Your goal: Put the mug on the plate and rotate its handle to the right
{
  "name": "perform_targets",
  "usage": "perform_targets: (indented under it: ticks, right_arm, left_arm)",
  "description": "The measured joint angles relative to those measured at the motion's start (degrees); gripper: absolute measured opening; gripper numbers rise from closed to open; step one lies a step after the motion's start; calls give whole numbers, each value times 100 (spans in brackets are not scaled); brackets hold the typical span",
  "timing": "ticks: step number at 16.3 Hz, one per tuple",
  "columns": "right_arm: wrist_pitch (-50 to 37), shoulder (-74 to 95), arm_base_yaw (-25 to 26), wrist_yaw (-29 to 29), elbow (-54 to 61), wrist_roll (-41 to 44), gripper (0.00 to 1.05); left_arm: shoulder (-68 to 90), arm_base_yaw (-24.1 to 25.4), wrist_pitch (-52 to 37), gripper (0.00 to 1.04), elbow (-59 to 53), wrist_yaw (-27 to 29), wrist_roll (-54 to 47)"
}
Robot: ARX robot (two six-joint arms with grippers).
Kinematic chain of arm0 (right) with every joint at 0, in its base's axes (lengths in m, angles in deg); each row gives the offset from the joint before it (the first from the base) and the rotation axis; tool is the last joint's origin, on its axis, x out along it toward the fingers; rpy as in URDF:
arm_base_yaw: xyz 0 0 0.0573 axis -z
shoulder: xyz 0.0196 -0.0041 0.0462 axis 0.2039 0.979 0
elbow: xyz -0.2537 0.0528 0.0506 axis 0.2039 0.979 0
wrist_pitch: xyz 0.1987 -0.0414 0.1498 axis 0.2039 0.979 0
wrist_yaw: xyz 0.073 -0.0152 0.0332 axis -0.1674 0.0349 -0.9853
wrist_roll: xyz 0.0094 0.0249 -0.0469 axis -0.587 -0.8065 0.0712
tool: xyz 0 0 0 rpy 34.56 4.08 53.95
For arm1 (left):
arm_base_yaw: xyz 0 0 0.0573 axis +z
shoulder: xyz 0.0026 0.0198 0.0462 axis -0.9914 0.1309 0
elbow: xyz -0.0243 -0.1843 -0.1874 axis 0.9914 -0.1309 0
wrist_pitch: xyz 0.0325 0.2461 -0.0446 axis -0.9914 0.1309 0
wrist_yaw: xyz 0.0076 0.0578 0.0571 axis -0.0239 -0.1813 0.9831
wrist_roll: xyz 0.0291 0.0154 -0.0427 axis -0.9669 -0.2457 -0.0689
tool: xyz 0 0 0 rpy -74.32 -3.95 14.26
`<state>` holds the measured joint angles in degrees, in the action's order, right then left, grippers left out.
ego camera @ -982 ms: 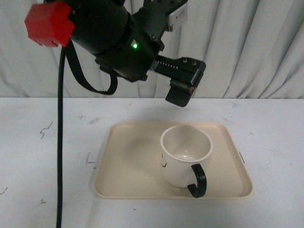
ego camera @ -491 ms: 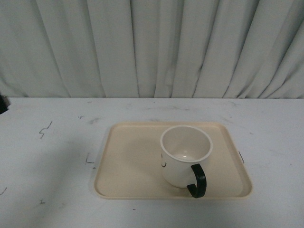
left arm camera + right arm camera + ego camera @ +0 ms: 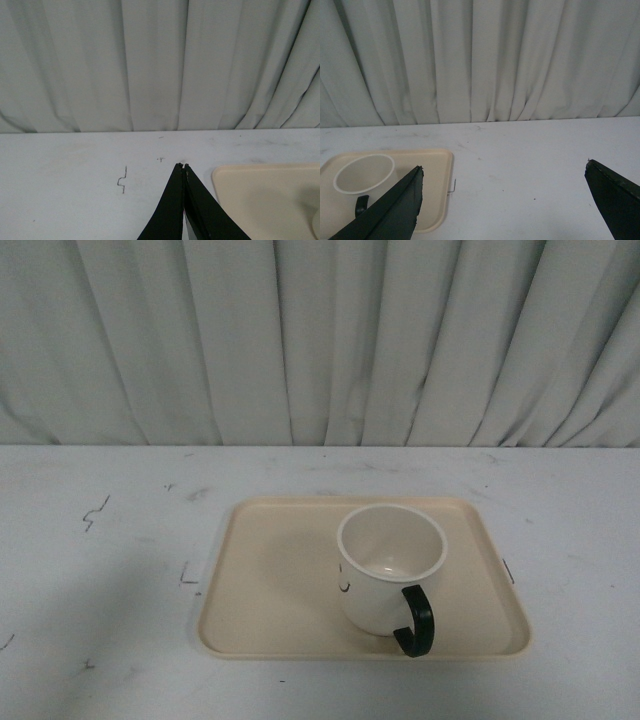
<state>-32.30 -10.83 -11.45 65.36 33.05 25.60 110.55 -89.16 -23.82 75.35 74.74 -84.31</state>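
One mug (image 3: 372, 600) stands on plate (image 3: 270, 580) w/ handle (image 3: 417, 621) facing robot; L gripper (image 3: 183, 166) pinched together, R gripper (image 3: 503, 167) spread wide, both empty.

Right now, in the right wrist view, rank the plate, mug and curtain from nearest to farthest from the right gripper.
1. The plate, its edge beside the right gripper.
2. The mug, standing on that plate.
3. The curtain, at the back.

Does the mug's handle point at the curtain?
No, the handle sticks out toward the camera, away from the curtain.
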Motion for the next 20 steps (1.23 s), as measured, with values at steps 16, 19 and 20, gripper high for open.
perform_targets:
  ticks: [16, 19, 20]
  right_arm:
    - [0, 0, 0, 0, 0, 0, 98]
    - [0, 0, 0, 0, 0, 0, 98]
    - [0, 0, 0, 2, 0, 0, 98]
  left_arm:
    - [-3639, 662, 2975, 2, -568, -682, 4]
    - [-4234, 660, 3547, 2, -568, -682, 4]
    - [-4430, 660, 3735, 2, -568, -682, 4]
